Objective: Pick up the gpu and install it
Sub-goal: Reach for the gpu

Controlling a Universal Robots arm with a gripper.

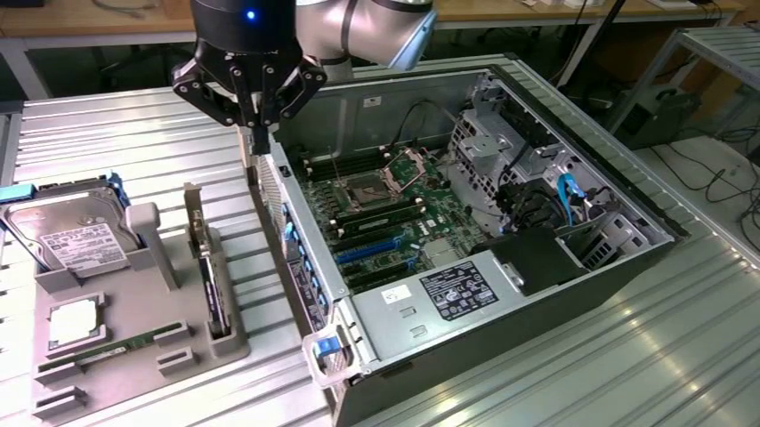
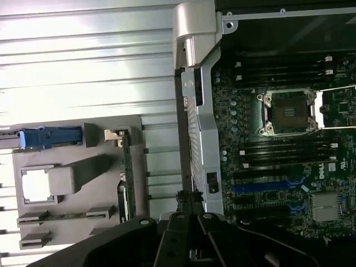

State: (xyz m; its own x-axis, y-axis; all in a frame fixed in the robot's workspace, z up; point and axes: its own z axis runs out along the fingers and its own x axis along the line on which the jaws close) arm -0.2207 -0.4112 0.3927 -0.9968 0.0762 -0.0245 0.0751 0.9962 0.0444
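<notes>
The gpu stands on edge in a slot of the grey holder, its pale bracket end towards the far side of the table. In the wrist view the gpu shows as a thin dark strip with its bracket tab at one end. My gripper hangs shut, with nothing between its fingers, above the rear wall of the open computer case, between the holder and the motherboard. The fingertips sit just over that wall's edge. Blue expansion slots lie free on the motherboard.
The holder also carries a hard drive, a processor chip and a green RAM stick. Inside the case are the CPU socket, drive cages and the power supply. Ribbed metal tabletop surrounds everything.
</notes>
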